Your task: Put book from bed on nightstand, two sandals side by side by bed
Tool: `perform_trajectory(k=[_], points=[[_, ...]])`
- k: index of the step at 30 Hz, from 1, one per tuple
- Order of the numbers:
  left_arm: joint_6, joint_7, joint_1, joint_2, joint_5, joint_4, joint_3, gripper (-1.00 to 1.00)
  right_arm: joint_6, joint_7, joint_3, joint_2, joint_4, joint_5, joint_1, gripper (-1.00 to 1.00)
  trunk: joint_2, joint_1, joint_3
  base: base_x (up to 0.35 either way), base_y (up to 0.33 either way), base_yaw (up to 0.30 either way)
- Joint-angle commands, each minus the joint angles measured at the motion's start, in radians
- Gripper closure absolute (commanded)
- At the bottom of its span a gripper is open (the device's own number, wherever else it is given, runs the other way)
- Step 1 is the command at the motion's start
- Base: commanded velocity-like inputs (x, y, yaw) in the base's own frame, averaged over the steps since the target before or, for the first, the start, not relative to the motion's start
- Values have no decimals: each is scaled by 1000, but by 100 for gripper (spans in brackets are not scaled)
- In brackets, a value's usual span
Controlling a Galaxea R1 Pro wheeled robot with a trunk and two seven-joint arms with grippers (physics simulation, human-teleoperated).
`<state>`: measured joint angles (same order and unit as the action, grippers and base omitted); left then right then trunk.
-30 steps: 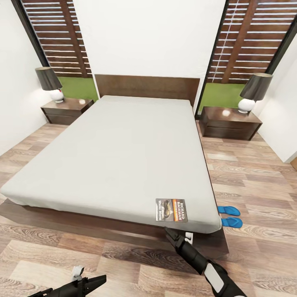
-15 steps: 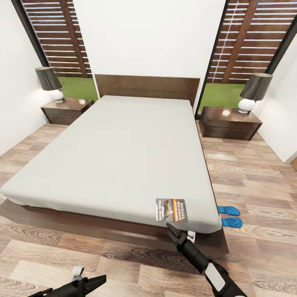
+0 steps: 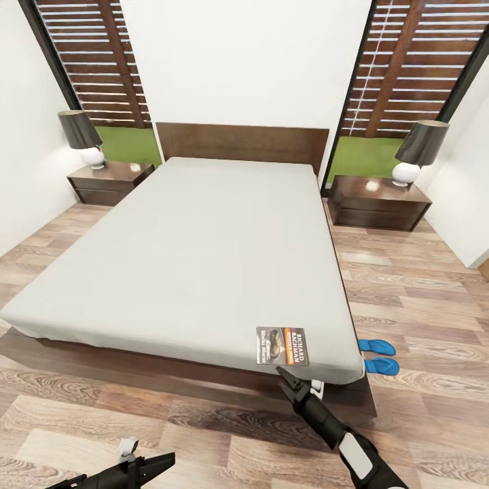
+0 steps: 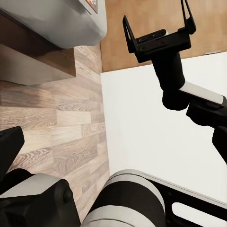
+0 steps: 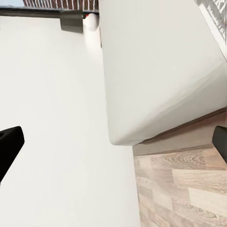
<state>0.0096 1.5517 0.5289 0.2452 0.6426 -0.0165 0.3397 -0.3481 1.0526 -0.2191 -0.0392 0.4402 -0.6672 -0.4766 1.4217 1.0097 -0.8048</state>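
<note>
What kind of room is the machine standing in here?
It looks like a bedroom. A large low bed with a plain grey mattress takes up the middle, a nightstand with a lamp stands on each side of the headboard, and a pair of blue sandals lies on the wooden floor beside it.

book point(image 3: 282, 346) on bed point(image 3: 190, 258), near corner

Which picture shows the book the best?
The head view: the book lies flat at the bed's near corner, cover and lettering readable. The left wrist view catches just an orange corner of it.
</note>
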Motion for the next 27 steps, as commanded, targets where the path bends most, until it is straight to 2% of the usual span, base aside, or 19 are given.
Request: perform_trajectory(k=[1, 6, 27], points=[[1, 2, 0, 0, 8, 0, 8, -100, -9, 2, -8, -1, 0, -2, 0, -100, 0, 0, -1, 0, 0, 0], [1, 2, 0, 0, 8, 0, 8, -100, -9, 3, -31, -1, 0, -2, 0, -100, 0, 0, -1, 0, 0, 0], [1, 2, 0, 0, 8, 0, 8, -100, -9, 3, -35, -1, 0, -2, 0, -100, 147, 80, -66, 0, 0, 0]])
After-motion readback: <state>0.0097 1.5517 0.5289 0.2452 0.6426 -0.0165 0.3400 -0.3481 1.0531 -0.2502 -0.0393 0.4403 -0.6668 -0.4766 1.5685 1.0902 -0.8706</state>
